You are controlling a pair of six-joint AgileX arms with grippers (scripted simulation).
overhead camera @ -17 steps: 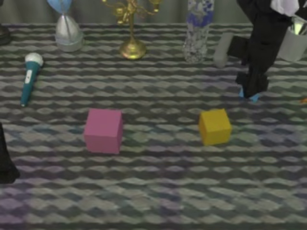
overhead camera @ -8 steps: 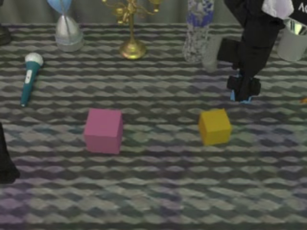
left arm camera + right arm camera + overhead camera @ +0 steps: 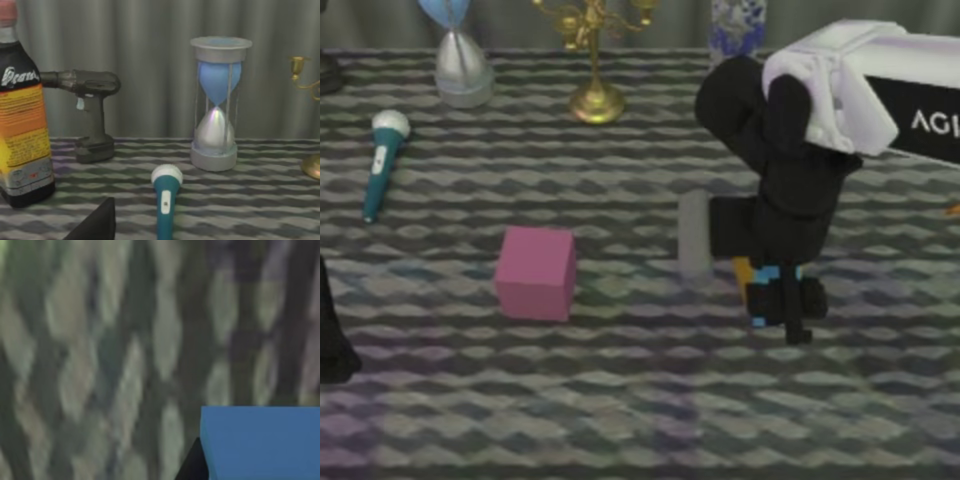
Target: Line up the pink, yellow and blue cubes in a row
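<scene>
- The right gripper (image 3: 782, 305) hung low over the right-centre of the table (image 3: 640, 400), its black fingers pinching the small blue cube (image 3: 767, 272), which showed as light-blue slivers between them in the top view.
- In the right wrist view the blue cube (image 3: 260, 442) filled one corner, seen against the wavy patterned cloth, with a dark piece of finger just beside it.
- The yellow cube (image 3: 743, 270) was almost wholly covered by the right arm; only a thin mustard edge peeked out at the arm's left side, just beside the held blue cube.
- The pink cube (image 3: 535, 272) sat on the cloth left of centre, well apart from the other 2 cubes and touched by nothing.
- The left arm was parked at the table's left edge; only a dark tip of it entered the left wrist view, so I cannot tell how its fingers stood.
- Along the back stood an hourglass (image 3: 458, 60) with blue glass, a gold candlestick (image 3: 595, 70) and a clear patterned bottle (image 3: 737, 20).
- A teal microphone (image 3: 382, 160) with a white head lay near the left side.
- The left wrist view also showed a dark power drill (image 3: 87, 117) and an orange-labelled bottle (image 3: 22, 130) standing near the curtain.
</scene>
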